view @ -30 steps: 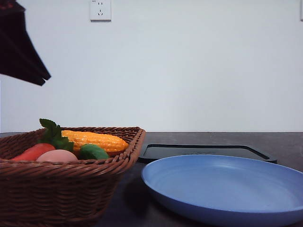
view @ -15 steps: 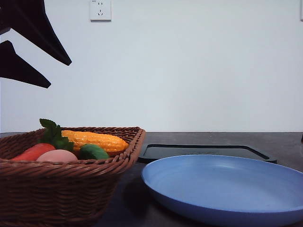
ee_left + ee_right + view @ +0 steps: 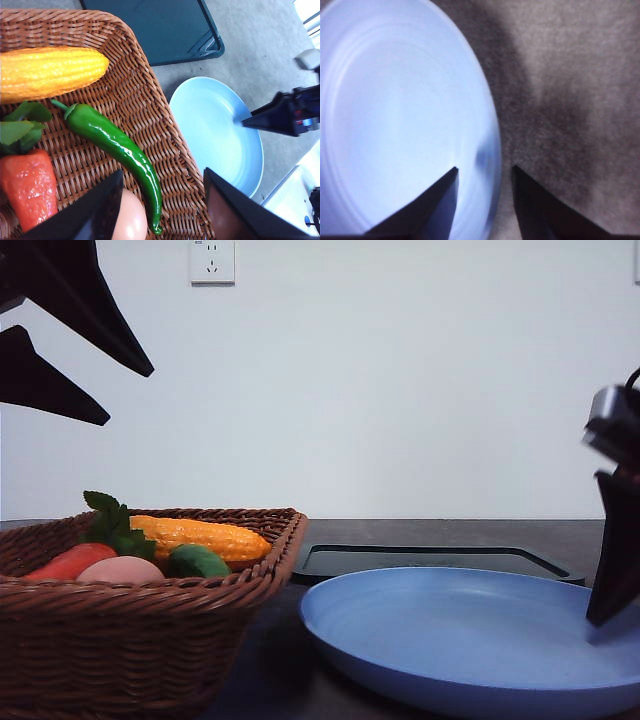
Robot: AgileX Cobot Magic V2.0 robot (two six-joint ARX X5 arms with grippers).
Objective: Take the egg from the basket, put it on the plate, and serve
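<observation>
Front: egg (image 3: 120, 569) in basket (image 3: 130, 640), lower half hidden behind the rim; pinkish-tan, matte. Left end effector (image 3: 110, 395) spread wide above the basket.
Left wrist: egg (image 3: 131, 220) partly hidden by a finger, cut by the frame edge, beside the green pepper (image 3: 117, 144).
Right wrist: right end effector (image 3: 484, 172) open, straddling the rim of plate (image 3: 395, 110).

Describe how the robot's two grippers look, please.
Both have matte black fingers tapering to pointed wedges. The left gripper shows as two dark, sharp triangular blades. The right gripper carries a grey block above its fingers, with a thin black cable looping at the top.
</observation>
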